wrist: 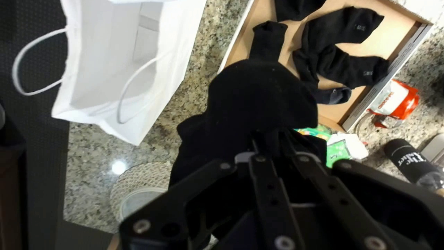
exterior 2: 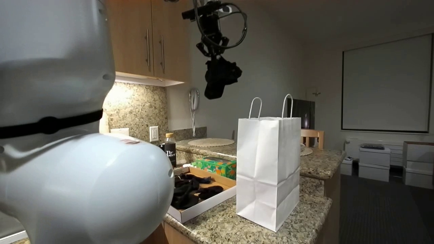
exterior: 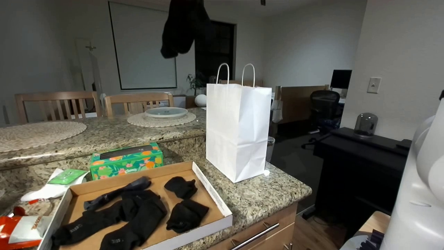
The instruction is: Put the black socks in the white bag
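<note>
Wrist view — gripper (wrist: 270,142) clamped on black sock(s) (wrist: 260,97) — best centre o/ white bag (wrist: 177,52), clear of handles (wrist: 15,71), b4 letting go.

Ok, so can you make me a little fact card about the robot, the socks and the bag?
Hand: closed on black sock cloth
How many socks held: can't tell
White bag: standing upright on the counter, top open
Held cloth: up in the air, not over the bag's opening
Other black socks: lying in the cardboard tray
Tissue box: green and flowery, beside the tray
Job: not finished yet
</note>
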Controlling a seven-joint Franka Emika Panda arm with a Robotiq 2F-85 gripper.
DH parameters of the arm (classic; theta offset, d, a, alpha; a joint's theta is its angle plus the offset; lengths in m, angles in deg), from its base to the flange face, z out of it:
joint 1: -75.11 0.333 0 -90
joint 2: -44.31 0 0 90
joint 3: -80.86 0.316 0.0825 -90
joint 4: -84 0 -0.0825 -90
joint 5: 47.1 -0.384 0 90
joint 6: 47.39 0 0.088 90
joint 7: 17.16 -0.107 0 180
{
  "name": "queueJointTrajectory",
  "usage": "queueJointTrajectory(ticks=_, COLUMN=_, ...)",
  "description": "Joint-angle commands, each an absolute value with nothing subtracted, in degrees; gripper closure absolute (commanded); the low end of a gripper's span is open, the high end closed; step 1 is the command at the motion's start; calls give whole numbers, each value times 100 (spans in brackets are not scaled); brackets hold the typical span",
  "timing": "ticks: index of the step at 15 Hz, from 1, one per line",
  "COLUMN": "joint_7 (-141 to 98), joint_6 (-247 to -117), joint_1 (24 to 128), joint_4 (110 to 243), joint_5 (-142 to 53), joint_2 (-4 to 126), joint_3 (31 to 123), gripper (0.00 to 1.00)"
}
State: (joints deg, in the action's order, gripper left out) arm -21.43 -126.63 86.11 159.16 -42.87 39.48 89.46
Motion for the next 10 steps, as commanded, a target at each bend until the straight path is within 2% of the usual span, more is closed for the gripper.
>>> queueJointTrajectory(ticks=1, joint_7=-1535, joint_6=-12250, joint_1=8202, joint_4=14961, joint_5=-4477, joint_2=4243, joint_3=8606, gripper=90)
queueJointTrajectory(ticks=5, joint_7=-999, joint_6=-12157, joint_1=7919, joint_4=14605, joint_5=-4689, joint_2=4389, joint_3=8063, gripper=90)
queueJointTrajectory(ticks=10, joint_7=-644, joint_6=-12452, joint_1=7715, joint_4=14895, joint_5=-4723, joint_2=4509, joint_3=7679, gripper=90)
